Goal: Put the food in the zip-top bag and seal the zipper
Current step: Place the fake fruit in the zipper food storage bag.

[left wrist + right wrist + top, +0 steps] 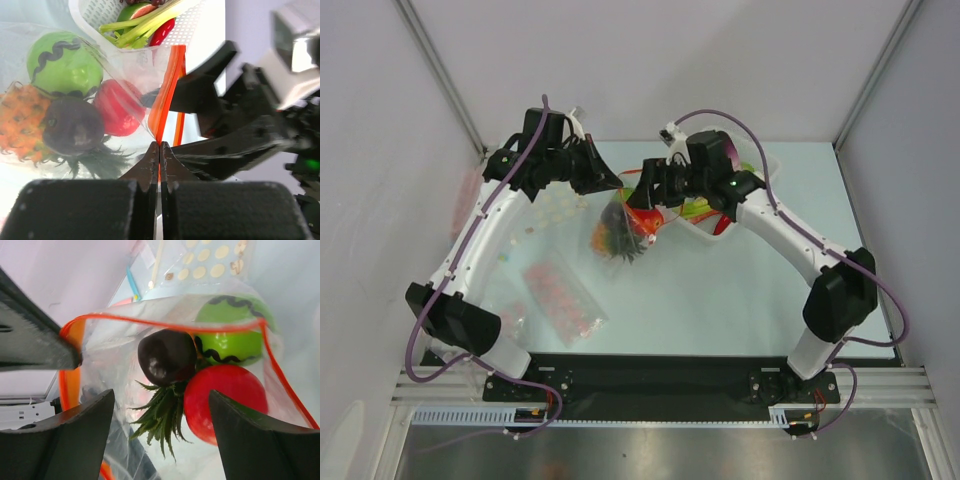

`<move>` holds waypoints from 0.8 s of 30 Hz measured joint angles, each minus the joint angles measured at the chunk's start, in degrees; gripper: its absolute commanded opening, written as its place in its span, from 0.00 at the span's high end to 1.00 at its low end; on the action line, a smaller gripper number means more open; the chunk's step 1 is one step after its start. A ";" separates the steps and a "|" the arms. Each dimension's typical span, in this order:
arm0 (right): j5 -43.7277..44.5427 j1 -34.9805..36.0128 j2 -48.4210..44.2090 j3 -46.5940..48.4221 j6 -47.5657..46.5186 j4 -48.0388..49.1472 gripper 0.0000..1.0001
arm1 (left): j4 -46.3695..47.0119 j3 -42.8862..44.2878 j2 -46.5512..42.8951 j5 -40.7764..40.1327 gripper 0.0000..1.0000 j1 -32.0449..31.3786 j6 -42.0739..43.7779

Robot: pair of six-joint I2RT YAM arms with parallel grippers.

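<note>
Where visible, pale table (740, 290), white walls (650, 60)

The zipper (167, 85) is hidden between the left jaws, and the basket (100, 15) is cut off at the top edge.
</note>
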 measured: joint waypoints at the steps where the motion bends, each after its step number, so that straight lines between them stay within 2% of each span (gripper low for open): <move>1: 0.44 -0.39 -0.94 0.00 -0.24 -0.83 0.21 | 0.00 0.00 0.02 -0.02 1.00 0.00 0.00; 9: 7.04 -3.52 -8.76 2.34 -1.62 -10.19 0.20 | 0.26 -0.66 0.00 -0.31 1.00 0.00 -0.02; 16: 14.05 -3.41 -12.28 3.39 -1.01 -20.44 0.16 | 0.96 -0.87 -0.02 -0.70 1.00 -0.07 -0.33; 24: 17.84 -6.14 -10.73 3.39 1.90 -24.98 0.27 | 1.55 -2.19 -0.13 -0.63 1.00 -0.13 -0.39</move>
